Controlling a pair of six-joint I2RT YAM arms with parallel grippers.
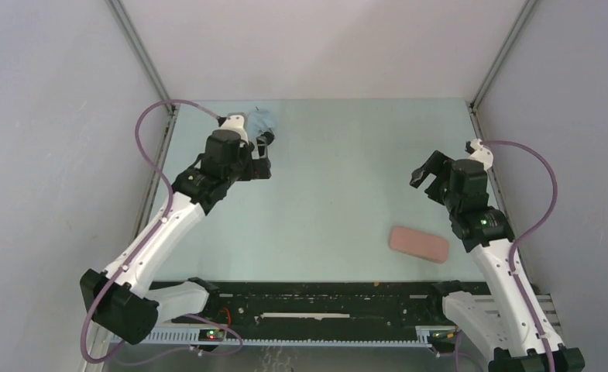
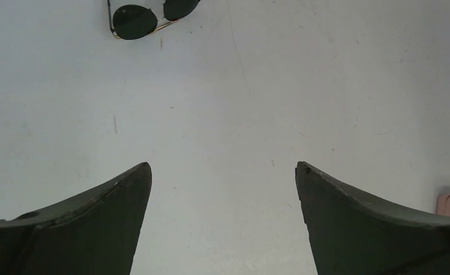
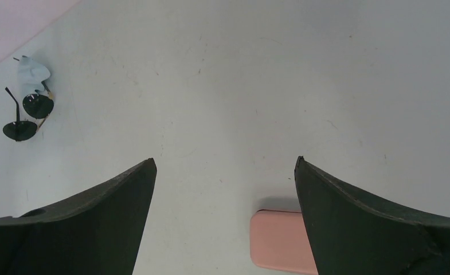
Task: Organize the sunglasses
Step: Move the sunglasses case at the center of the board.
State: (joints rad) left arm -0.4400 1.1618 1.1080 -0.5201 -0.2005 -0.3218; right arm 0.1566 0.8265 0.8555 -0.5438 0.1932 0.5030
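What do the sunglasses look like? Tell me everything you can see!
The sunglasses are a small pair with two dark, rounded lenses in thin metal-looking rims that seem golden. One thin black arm sticks out. They lie on the pale table, right beside a light blue cloth, perhaps touching it. Nothing holds them.

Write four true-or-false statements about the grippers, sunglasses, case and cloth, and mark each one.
1. The left gripper and right gripper are both open and empty. True.
2. The sunglasses lie inside the case. False: they lie beside the cloth, outside the case.
3. The case lies nearer the right gripper. True.
4. The cloth covers the case. False: they lie well apart.
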